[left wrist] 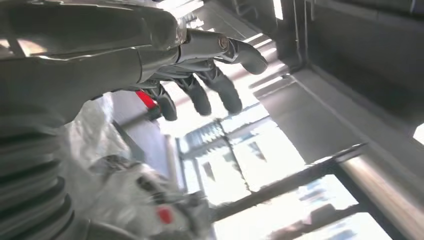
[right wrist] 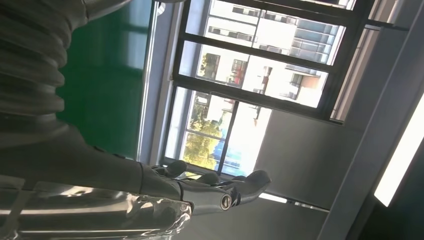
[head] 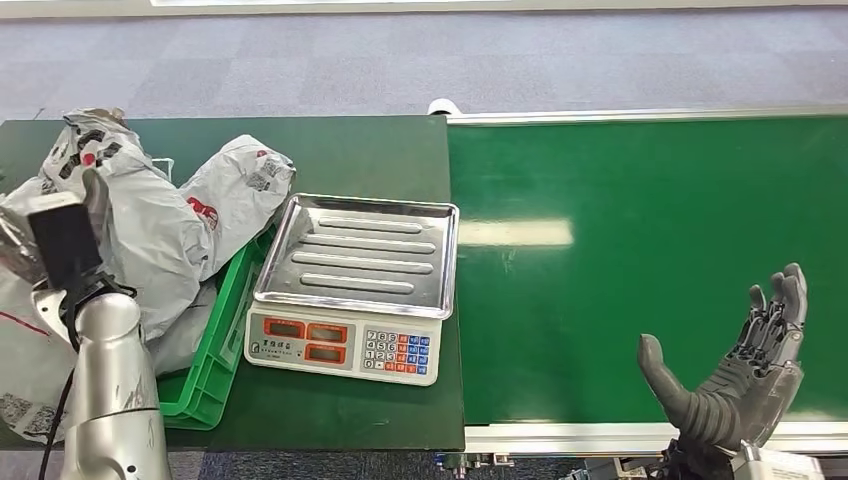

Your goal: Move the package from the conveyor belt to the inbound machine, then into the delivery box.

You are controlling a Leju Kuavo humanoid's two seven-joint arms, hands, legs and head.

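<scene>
Packages [head: 150,225], grey plastic mailers with red and black print, lie heaped in and over the green crate [head: 215,350], which sits just beside the scale [head: 350,290] on its left. I take that scale (steel tray on top, keypad in front) as my landmark. The green conveyor belt [head: 650,260] runs right of the scale. My left hand [left wrist: 200,75] hovers over the heap with fingers apart, gripping nothing. My right hand [head: 745,370] is raised over the belt's near edge, well right of the scale, fingers spread, palm up.
</scene>
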